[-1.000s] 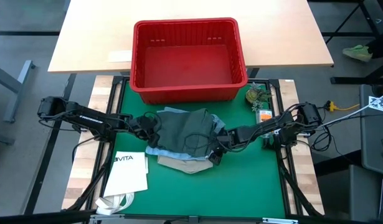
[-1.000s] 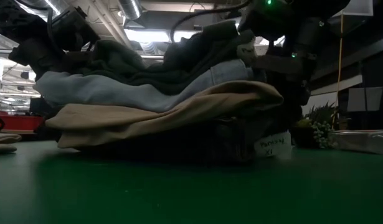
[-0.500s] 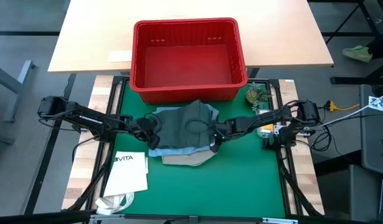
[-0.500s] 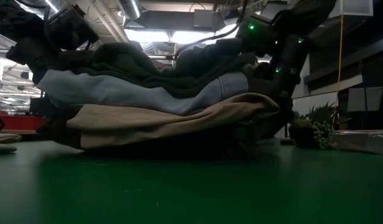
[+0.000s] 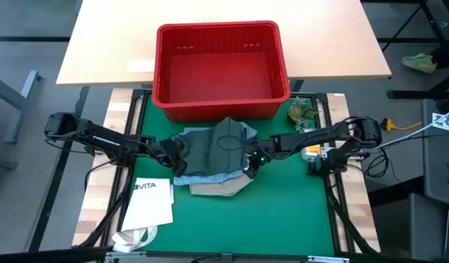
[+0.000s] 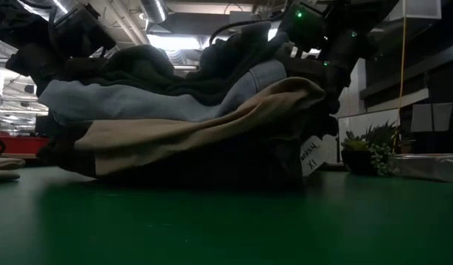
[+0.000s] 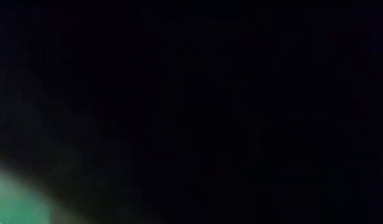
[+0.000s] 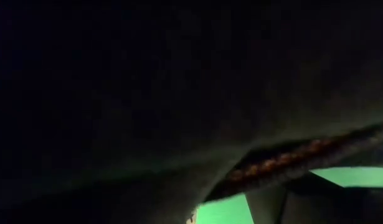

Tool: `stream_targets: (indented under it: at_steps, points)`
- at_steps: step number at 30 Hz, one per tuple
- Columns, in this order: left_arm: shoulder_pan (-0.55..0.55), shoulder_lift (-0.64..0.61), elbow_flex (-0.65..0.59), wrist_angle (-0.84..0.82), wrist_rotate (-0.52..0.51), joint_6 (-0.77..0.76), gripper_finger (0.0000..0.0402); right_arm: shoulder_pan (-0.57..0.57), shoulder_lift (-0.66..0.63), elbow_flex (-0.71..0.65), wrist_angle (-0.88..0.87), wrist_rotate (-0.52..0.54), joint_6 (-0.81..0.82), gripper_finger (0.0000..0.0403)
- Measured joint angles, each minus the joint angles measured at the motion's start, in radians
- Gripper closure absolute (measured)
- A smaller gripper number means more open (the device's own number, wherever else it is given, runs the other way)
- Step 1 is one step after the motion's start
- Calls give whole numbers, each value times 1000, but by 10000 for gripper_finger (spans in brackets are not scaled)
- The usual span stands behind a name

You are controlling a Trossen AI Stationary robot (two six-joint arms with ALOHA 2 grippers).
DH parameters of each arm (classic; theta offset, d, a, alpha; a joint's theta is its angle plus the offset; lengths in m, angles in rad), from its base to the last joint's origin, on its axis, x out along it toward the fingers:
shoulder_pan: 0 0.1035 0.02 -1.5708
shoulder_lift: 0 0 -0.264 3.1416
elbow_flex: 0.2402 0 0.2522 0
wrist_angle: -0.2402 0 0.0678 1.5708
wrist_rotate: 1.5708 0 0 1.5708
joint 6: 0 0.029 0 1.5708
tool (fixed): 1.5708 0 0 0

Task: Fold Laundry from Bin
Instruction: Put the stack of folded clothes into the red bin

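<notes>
The laundry (image 5: 213, 157) is a stacked pile on the green mat: a dark green piece (image 6: 160, 66) on top, light blue jeans (image 6: 138, 103) under it, tan trousers (image 6: 182, 136) below, and a dark layer at the bottom. My left gripper (image 5: 174, 151) is at the pile's left edge, its fingertips buried in cloth. My right gripper (image 5: 250, 159) is closed on the pile's right edge. The red bin (image 5: 220, 69) stands just beyond the pile, with nothing in it. Both wrist views are dark with cloth. My left gripper is shut at the pile's left edge (image 5: 183, 150), coming in from the table's left and slanting down. Cloth hides the fingertips, so I cannot tell which layer it has. That side of the pile rests on the mat. My right gripper holds the pile's right edge (image 6: 307, 85), with several stacked layers between its fingers. It comes from the table's right, slanting down. That end is raised off the mat and tilted, a white tag (image 6: 311, 154) hanging below it; the pile's left part stays on the mat.
A white tote bag (image 5: 151, 204) lies on the mat's near left corner. A small potted plant (image 5: 301, 113) and an orange item (image 5: 310, 152) sit at the right, behind my right arm. The near right corner of the mat (image 5: 282, 219) is bare.
My right gripper has moved toward the far edge and the bin, and a little up and left, taking the pile's right edge with it. That end has risen off the mat and the pile has bunched narrower. The pile's left side has stayed where it was.
</notes>
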Motion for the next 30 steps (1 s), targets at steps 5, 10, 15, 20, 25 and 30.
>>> stream_targets:
  at_steps: [5,10,15,20,25,30]
  points:
    - [0,0,0,1,-1,-2,392,2,11,1,-8,15,0,260]
    - [0,0,0,1,-5,-2,392,2,46,3,-24,15,7,260]
    - [0,0,0,1,-6,-3,392,3,50,4,-30,7,58,260]
    - [0,0,0,1,-8,-3,392,2,51,4,-41,7,79,260]
    - [0,0,2,3,-8,-3,392,2,52,6,-103,7,90,260]
    - [0,0,2,5,-8,-3,392,2,52,6,-133,25,111,258]
